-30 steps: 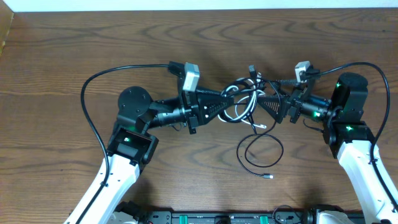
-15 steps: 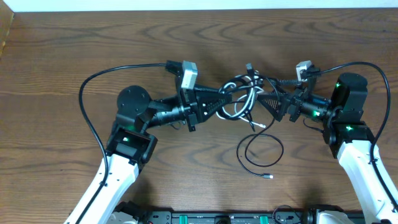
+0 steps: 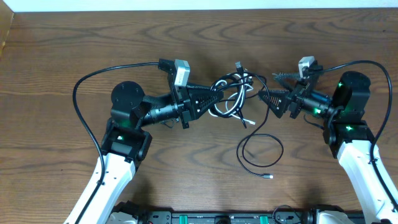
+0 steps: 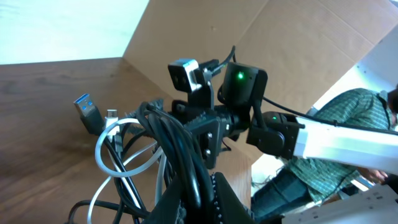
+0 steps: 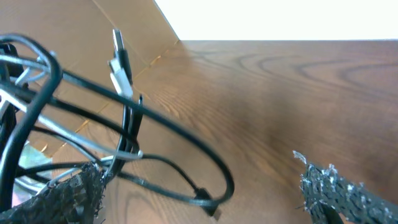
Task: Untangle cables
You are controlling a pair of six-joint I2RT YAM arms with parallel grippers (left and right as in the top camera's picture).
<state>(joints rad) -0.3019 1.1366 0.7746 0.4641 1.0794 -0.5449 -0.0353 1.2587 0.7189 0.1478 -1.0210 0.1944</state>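
There are two robot arms, the left arm [image 3: 118, 165] at the lower left and the right arm [image 3: 360, 162] at the right of the overhead view. They carry two grippers, the left gripper [image 3: 216, 99] and the right gripper [image 3: 267, 86], and two white wrist cameras [image 3: 181, 71]. The cables [image 3: 231, 94] number one white cable [image 4: 99, 152] and at least two black cables [image 4: 177, 149], the exact count lost where they cross at upper centre. One blue USB plug [image 4: 86, 109], one wooden table [image 3: 93, 37] and one person in a green plaid shirt [image 4: 354, 115] also show.
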